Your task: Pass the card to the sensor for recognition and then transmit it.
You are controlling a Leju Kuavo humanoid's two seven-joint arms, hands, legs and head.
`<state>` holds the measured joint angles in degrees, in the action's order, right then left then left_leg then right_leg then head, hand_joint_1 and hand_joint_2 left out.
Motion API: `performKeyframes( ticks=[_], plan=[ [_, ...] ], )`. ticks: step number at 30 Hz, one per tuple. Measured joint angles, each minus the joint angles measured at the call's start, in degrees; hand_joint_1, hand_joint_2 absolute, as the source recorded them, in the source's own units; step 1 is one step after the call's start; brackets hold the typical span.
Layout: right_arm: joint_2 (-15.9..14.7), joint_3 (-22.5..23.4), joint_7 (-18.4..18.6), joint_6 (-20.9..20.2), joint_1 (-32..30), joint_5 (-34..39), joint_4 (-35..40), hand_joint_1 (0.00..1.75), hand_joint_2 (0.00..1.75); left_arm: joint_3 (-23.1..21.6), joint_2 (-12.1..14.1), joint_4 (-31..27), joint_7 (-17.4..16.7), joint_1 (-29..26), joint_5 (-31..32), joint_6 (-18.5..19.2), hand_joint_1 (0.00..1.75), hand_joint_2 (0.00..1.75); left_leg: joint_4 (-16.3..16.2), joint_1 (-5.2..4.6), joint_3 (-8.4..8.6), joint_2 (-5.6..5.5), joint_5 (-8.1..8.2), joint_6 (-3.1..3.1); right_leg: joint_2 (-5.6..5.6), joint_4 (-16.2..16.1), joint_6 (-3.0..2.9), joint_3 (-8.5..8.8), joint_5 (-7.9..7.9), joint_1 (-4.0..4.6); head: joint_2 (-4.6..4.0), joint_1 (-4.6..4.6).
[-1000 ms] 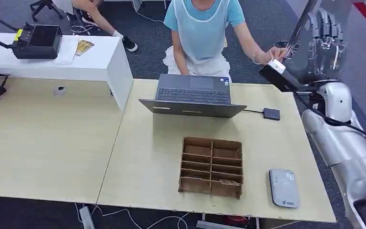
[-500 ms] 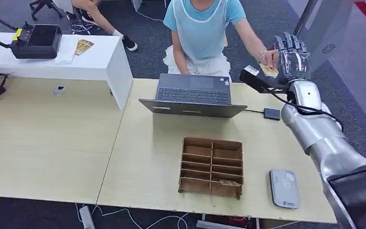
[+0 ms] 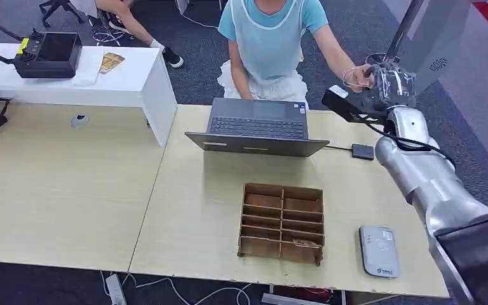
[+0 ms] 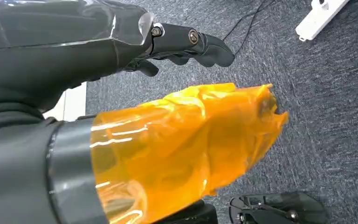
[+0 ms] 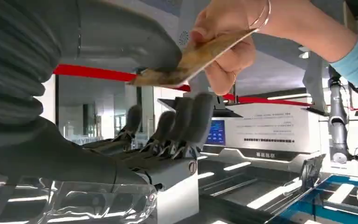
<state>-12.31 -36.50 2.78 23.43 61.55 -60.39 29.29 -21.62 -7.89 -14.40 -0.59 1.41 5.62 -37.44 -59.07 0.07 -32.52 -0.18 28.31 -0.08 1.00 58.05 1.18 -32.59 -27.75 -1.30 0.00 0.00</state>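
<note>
A person's hand (image 5: pixel 228 51) holds a tan card (image 5: pixel 193 58) by one end. The other end lies against the thumb (image 5: pixel 121 37) of my right hand (image 5: pixel 168 126), in the gap between thumb and fingers. The dark fingers (image 5: pixel 186 116) stand apart from the card and do not touch it. In the head view my right hand (image 3: pixel 391 82) is raised beyond the table's far right corner, right beside the person's hand (image 3: pixel 358 73). The grey card sensor (image 3: pixel 379 250) lies flat near the table's front right corner. My left hand (image 4: pixel 186 42) hangs over carpet, fingers stretched, holding nothing.
A wooden compartment box (image 3: pixel 283 222) sits mid-table, left of the sensor. An open laptop (image 3: pixel 257 127) stands behind it, with a small dark device (image 3: pixel 362 151) on a cable to its right. The person in a blue top (image 3: pixel 270 32) sits behind the table (image 3: pixel 190 210).
My right hand came down from high at the right and tipped toward the person's hand. The person brought the card in against my thumb.
</note>
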Motion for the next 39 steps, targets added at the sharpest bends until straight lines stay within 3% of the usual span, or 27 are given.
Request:
performKeyframes(
  ticks=[13, 15, 19, 22, 25, 27, 28, 31, 39],
  plan=[
    [0.0, 0.0, -2.2, 1.6, -0.2, 3.8, -0.8, 1.75, 1.75, 0.0, 0.0, 0.0, 0.5, 0.0, 0.0, -0.2, 0.0, 0.0, 0.0, 0.0, 0.0, 0.02, 0.0, 0.0, 0.02, 0.0, 0.0, -0.01, 0.0, 0.0, 0.0, 0.02],
    [0.0, 0.8, -5.6, 3.8, -0.9, 8.9, -0.7, 1.75, 1.75, 0.0, -0.1, 0.0, 0.5, 0.0, 0.0, -0.2, 0.0, 0.0, 0.0, 0.0, 0.0, 0.01, 0.0, 0.0, 0.01, 0.0, 0.0, 0.0, 0.0, 0.0, 0.0, 0.02],
    [1.3, 7.5, -19.5, 4.7, -5.1, 29.8, 2.0, 1.75, 1.75, 0.0, -0.3, 0.0, 1.0, 0.0, 0.0, -0.2, 0.0, 0.0, 0.0, 0.0, 0.0, 0.01, 0.0, 0.0, 0.0, 0.0, 0.0, 0.01, 0.0, 0.0, 0.0, 0.0],
    [1.8, 13.5, -27.0, 0.0, -10.6, 44.5, 7.7, 1.75, 1.75, 0.0, -0.3, 0.0, 0.9, 0.0, 0.0, -0.3, 0.0, 0.0, 0.0, 0.01, -0.01, -0.09, 0.01, 0.0, -0.1, 0.0, 0.01, 0.0, -0.01, 0.01, 0.0, 0.02],
    [1.9, 17.9, -29.1, -4.1, -15.0, 52.7, 12.8, 1.75, 1.75, 0.0, -0.3, 0.0, 0.9, -0.1, 0.0, -0.5, 0.0, 0.0, 0.0, 0.01, -0.05, -0.15, 0.01, -0.01, -0.15, 0.0, 0.01, -0.01, -0.02, 0.01, 0.0, 0.0],
    [1.7, 20.6, -29.9, -9.7, -18.2, 60.2, 16.2, 1.75, 1.75, 0.0, -0.3, 0.0, 0.9, -0.2, 0.0, -0.5, 0.0, 0.0, 0.0, 0.01, -0.02, -0.12, 0.01, -0.01, -0.12, 0.0, 0.0, -0.04, -0.03, 0.01, 0.0, -0.02],
    [1.1, 22.7, -30.3, -14.7, -20.2, 66.6, 18.9, 1.75, 1.75, 0.0, -0.3, 0.0, 0.8, -0.2, 0.0, -0.6, 0.0, 0.0, 0.0, 0.01, -0.03, -0.18, 0.02, -0.01, -0.18, -0.1, 0.03, -0.04, -0.05, 0.01, 0.0, 0.02],
    [-1.7, 27.8, -31.9, -23.8, -27.0, 76.9, 25.2, 1.75, 1.75, 0.0, -0.2, 0.0, 0.0, -0.5, 0.0, -1.0, 0.0, 0.0, 0.0, 0.0, -0.09, -0.59, 0.03, 0.02, -0.58, -0.1, 0.1, 0.04, -0.13, 0.0, 0.0, 0.04],
    [-6.7, 41.9, -34.5, -37.4, -49.5, 88.0, 44.9, 1.75, 1.75, 0.1, -0.1, 0.0, -1.8, -1.1, 0.0, -2.3, 0.0, 0.0, 0.0, -0.01, -0.14, -0.7, 0.21, 0.13, -0.71, -0.2, 0.13, 0.07, -0.34, 0.0, 0.0, 0.07]
  ],
)
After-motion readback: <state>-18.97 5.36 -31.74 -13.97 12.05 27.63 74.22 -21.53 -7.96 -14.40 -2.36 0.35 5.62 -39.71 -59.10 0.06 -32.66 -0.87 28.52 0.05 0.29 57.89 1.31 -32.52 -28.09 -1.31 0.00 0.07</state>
